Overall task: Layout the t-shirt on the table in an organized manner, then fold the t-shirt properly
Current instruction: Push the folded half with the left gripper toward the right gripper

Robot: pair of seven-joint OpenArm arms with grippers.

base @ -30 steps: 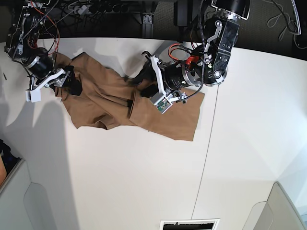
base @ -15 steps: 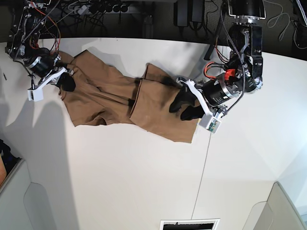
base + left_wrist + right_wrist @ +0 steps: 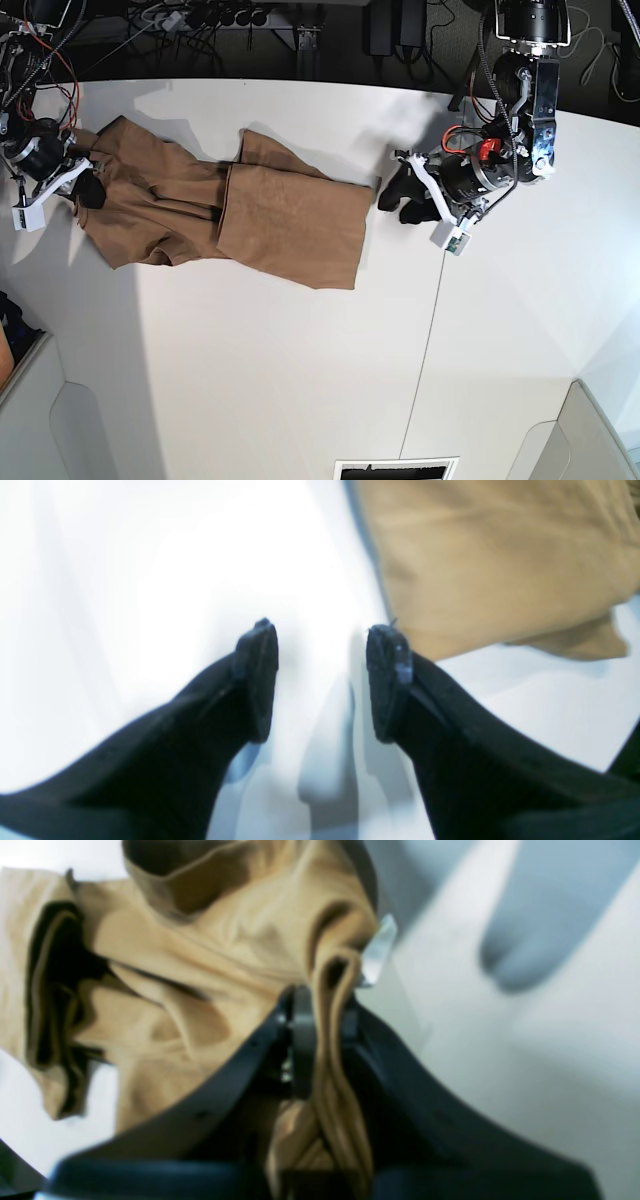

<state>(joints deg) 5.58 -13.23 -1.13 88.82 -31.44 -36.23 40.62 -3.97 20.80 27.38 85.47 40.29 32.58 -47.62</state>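
Observation:
The tan-brown t-shirt (image 3: 250,210) lies crumpled and partly doubled over on the white table (image 3: 300,380), stretched from the far left toward the middle. My right gripper (image 3: 88,188) at the shirt's left end is shut on a bunched fold of the t-shirt (image 3: 330,1005); a small pale tag (image 3: 377,950) shows beside that fold. My left gripper (image 3: 400,198) is open and empty, just right of the shirt's right edge and apart from it. In the left wrist view its fingertips (image 3: 320,675) stand over bare table with the shirt's edge (image 3: 490,565) at upper right.
A thin dark seam (image 3: 425,350) runs down the table right of the middle. Cables and dark equipment (image 3: 240,20) line the back edge. Grey panels stand at the lower left (image 3: 40,420) and lower right (image 3: 590,440) corners.
My right gripper has pulled the shirt leftward across the table. My left gripper has drawn back to the right onto bare table.

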